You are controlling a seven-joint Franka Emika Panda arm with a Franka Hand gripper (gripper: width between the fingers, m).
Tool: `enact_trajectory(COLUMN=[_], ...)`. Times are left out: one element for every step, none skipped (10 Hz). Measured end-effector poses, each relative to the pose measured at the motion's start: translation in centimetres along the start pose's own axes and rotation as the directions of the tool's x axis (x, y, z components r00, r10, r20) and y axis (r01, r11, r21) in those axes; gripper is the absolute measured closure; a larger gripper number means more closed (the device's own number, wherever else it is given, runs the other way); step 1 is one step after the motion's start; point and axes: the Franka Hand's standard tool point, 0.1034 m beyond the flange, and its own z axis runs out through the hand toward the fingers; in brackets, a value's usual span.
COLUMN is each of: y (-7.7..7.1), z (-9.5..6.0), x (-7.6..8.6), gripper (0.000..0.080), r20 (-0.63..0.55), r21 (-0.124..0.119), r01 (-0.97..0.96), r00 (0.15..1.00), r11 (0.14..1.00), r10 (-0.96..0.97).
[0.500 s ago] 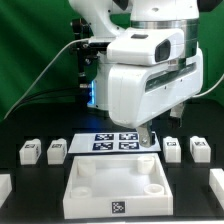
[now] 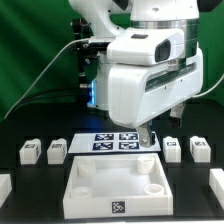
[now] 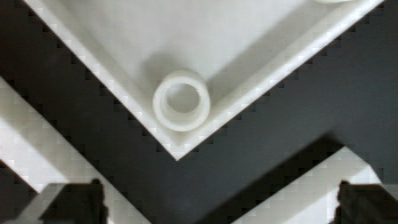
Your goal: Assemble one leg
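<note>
Several small white legs with black-and-white tags lie on the black table: two at the exterior view's left (image 2: pixel 30 151) (image 2: pixel 57 150) and two at its right (image 2: pixel 172 146) (image 2: pixel 200 149). The large white tray (image 2: pixel 92 199) with round corner sockets lies in front. My gripper (image 2: pixel 150 139) hangs over the tray's front right corner, away from the legs. In the wrist view the gripper (image 3: pixel 217 205) is open and empty, its fingertips (image 3: pixel 71 200) wide apart above the tray's corner with a round socket (image 3: pixel 182 100). No leg shows in the wrist view.
The marker board (image 2: pixel 113 141) lies flat behind the tray, under the arm. Two more white pieces sit cut off at the exterior view's left edge (image 2: pixel 4 186) and right edge (image 2: pixel 217 181). A green curtain hangs behind.
</note>
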Motion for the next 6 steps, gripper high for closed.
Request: enact_trajectory(y=[0.00, 0.00, 0.00, -0.01, -0.01, -0.07], z=[0.01, 0.01, 0.02, 0.04, 0.05, 0.07], x=[0.00, 0.00, -0.01, -0.01, -0.01, -0.23], gripper=[0.0150, 0.0150, 0.0150, 0.0150, 0.0150, 0.0150], r20=[0.000, 0.000, 0.000, 0.000, 0.000, -0.006], r21=[0.000, 0.000, 0.000, 0.001, 0.001, -0.013], r01=[0.000, 0.000, 0.013, 0.042, 0.040, 0.141], r00=[1.000, 1.000, 1.000, 0.999, 0.999, 0.990], r11=[1.000, 1.000, 1.000, 0.999, 0.999, 0.990], r10=[0.000, 0.000, -0.013, -0.042, -0.040, -0.141])
